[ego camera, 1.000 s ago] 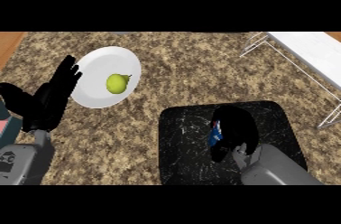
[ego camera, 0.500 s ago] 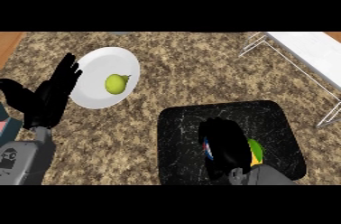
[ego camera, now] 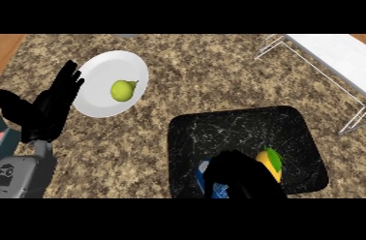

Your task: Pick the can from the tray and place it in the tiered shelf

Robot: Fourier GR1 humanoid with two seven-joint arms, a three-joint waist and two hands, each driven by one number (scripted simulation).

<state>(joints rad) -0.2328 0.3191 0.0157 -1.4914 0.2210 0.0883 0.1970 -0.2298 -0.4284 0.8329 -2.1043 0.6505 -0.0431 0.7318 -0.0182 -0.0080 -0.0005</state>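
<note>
A blue can (ego camera: 206, 172) is held above the black tray (ego camera: 236, 132) near its front edge, mostly hidden under my right hand (ego camera: 239, 175). That hand comes in from the lower edge and its fingers curl round the can; only blue slivers show at its left side. The white tiered shelf (ego camera: 330, 54) stands at the back right, well away from the hand. My left hand (ego camera: 49, 111) rests open at the left edge, fingers up, beside the plate.
A white plate (ego camera: 100, 96) at the left holds a green pear (ego camera: 122, 90). A yellow-green fruit (ego camera: 271, 160) lies on the tray just right of my right hand. The shelf's wire legs (ego camera: 352, 119) reach down by the tray's right side.
My right hand has pulled back toward the tray's front edge, the blue can moving with it. This uncovered the yellow-green fruit. The left hand has hardly moved.
</note>
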